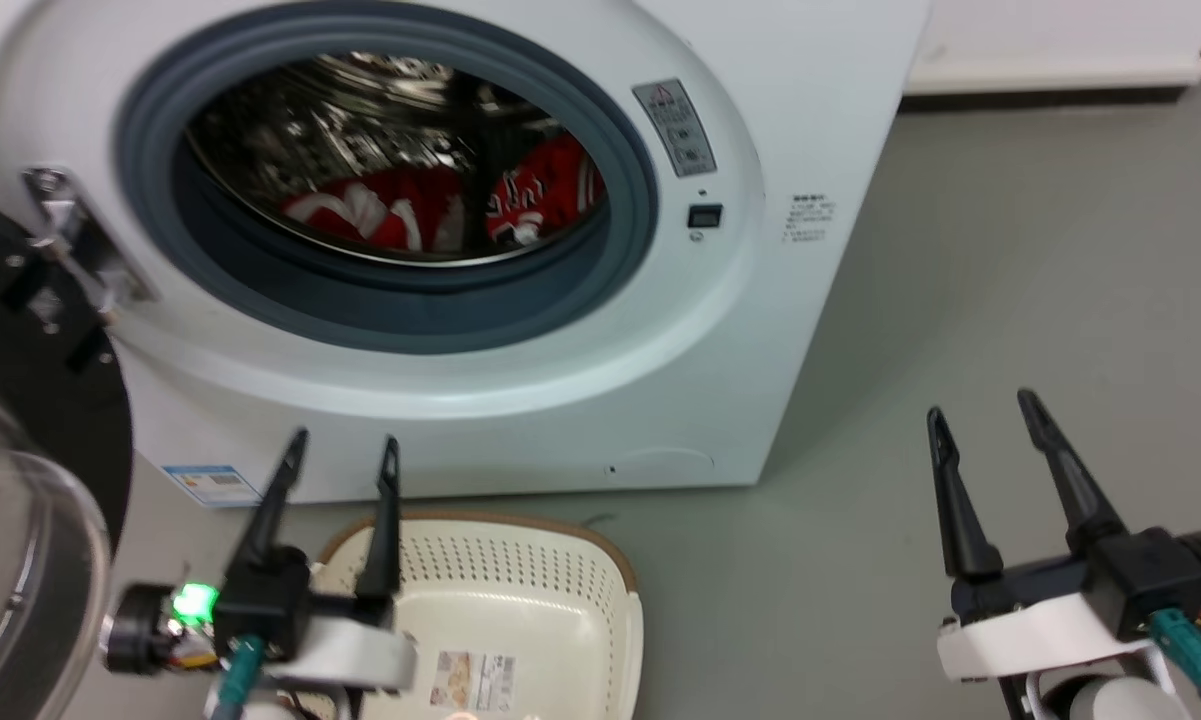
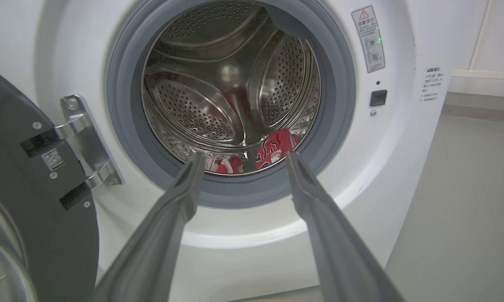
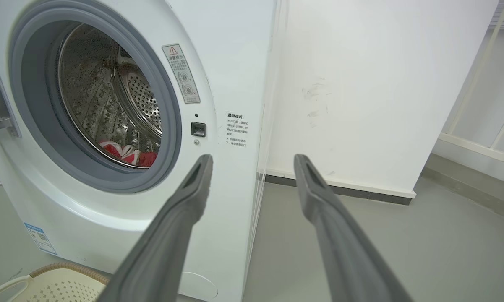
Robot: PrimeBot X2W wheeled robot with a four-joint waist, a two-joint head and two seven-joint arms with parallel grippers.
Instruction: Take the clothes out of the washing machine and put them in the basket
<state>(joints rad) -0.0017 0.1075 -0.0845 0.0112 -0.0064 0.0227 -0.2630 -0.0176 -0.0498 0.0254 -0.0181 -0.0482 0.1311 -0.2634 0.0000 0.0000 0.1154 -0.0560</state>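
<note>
Inside washing machine: both red garments, not yet removed. Before it: basket, no clothes visible. Spread, unladen: left pincer, right pincer.

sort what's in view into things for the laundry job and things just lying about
For the job: washing machine; red clothes inside it; basket; left gripper and right gripper, both open.

Just there: warning sticker; blue label low on the machine; skirting board.
</note>
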